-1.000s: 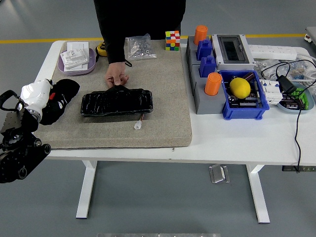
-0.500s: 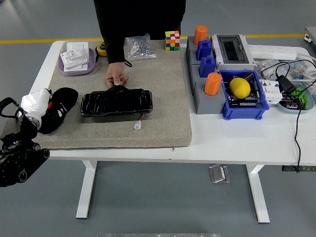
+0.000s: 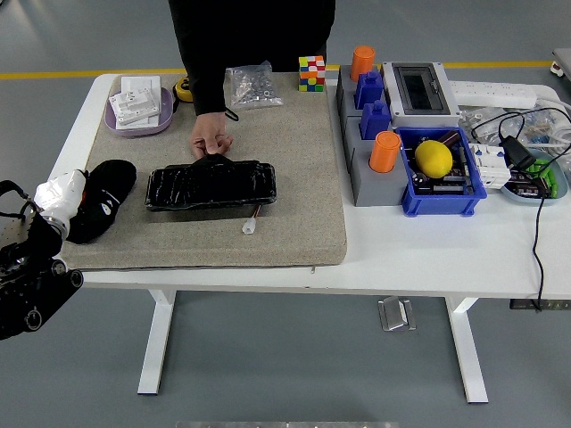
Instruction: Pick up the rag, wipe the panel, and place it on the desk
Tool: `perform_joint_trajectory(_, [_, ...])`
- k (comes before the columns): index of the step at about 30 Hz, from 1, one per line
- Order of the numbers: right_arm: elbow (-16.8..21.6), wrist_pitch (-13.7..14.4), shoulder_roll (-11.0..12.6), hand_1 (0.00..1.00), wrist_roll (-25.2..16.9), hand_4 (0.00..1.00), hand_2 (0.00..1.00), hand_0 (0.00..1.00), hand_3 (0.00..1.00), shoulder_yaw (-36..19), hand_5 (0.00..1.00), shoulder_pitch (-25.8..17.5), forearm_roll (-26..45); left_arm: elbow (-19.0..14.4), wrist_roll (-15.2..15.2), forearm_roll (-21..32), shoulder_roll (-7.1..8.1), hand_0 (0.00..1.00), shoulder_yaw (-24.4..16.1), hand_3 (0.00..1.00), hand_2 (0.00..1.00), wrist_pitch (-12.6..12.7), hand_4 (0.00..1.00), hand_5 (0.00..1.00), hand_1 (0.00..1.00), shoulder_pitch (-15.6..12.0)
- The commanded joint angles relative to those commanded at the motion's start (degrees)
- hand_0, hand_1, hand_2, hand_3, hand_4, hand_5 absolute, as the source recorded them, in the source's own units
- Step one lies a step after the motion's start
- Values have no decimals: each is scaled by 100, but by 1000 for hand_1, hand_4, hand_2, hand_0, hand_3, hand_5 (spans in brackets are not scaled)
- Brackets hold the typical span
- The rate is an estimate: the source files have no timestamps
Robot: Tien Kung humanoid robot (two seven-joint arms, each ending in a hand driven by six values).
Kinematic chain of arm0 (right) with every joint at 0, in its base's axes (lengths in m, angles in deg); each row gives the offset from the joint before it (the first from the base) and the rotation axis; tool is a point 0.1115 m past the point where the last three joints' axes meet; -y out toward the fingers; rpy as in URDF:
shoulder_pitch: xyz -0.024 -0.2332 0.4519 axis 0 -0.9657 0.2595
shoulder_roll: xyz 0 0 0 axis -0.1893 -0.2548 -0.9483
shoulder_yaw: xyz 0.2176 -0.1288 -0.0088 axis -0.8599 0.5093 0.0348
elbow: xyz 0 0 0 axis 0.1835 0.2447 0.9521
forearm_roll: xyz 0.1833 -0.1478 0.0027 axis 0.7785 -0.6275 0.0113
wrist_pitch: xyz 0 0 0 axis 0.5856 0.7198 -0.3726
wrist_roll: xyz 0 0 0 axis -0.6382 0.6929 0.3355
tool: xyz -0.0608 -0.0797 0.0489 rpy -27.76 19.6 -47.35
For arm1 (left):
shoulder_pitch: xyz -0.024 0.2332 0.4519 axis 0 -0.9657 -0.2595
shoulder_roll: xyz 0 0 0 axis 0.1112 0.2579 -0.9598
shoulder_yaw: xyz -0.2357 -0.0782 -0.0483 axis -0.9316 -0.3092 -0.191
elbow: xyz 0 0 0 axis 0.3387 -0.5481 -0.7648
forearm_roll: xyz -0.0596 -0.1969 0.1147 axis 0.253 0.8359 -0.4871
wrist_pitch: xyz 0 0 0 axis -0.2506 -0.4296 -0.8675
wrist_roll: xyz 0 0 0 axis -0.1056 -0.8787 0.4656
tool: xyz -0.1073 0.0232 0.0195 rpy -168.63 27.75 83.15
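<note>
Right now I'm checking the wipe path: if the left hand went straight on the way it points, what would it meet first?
The left hand, holding the rag, points right across the mat. The black panel looks to be first in that line, though depth is unclear. A person's hand holds the panel's far edge.

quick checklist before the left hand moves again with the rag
1. Black cloth rag in the left hand: ok, white fingers are closed on it.
2. Glossy black rectangular panel steady: ok, a person's hand grips its far edge.
3. Rag touching panel: not ok, they lie apart on the grey felt mat.
4. Path from rag to panel clear: ok.
5. Small white connector beside the panel's near edge: cannot tell if it would snag.
</note>
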Motion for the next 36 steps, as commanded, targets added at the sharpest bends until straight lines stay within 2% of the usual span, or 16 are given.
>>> perform_joint_trajectory(4, [0, -1, -15, 703, 8, 922, 715, 758, 594, -28, 577, 0, -35, -52, 55, 61, 39, 589, -16, 820, 828, 22, 986, 411, 795, 0])
perform_joint_trajectory(5, [0, 0, -17, 701, 5, 922, 715, 758, 594, -27, 576, -2, -32, -58, 65, 73, 43, 598, -32, 820, 829, 30, 998, 470, 799, 1])
perform_joint_trajectory(15, [0, -2, -16, 701, 20, 923, 715, 759, 594, -81, 576, 4, -90, -247, 58, 20, 147, 602, -135, 821, 832, 23, 998, 503, 801, -4])
perform_joint_trajectory(23, [0, -4, -8, 701, 29, 920, 715, 757, 593, -133, 578, 5, -115, -746, 14, -74, 347, 596, -332, 810, 826, -12, 998, 540, 796, -75])
perform_joint_trajectory(28, [0, 3, -5, 701, 17, 920, 715, 757, 593, -133, 578, 10, -98, -925, -39, -137, 476, 596, -388, 810, 826, -44, 998, 540, 796, -80])
perform_joint_trajectory(29, [0, 2, -8, 701, 16, 918, 714, 757, 592, -132, 577, 8, -96, -925, -50, -149, 490, 591, -392, 806, 820, -51, 977, 498, 788, -79])
perform_joint_trajectory(34, [0, -1, -14, 701, 25, 918, 714, 757, 592, -165, 577, 8, -130, -919, -71, -157, 543, 591, -410, 806, 820, -70, 977, 498, 788, -84])
perform_joint_trajectory(36, [0, 5, -8, 701, 18, 915, 714, 756, 592, -151, 576, 16, -106, -971, -72, -142, 574, 591, -416, 803, 816, -74, 954, 466, 789, -95])
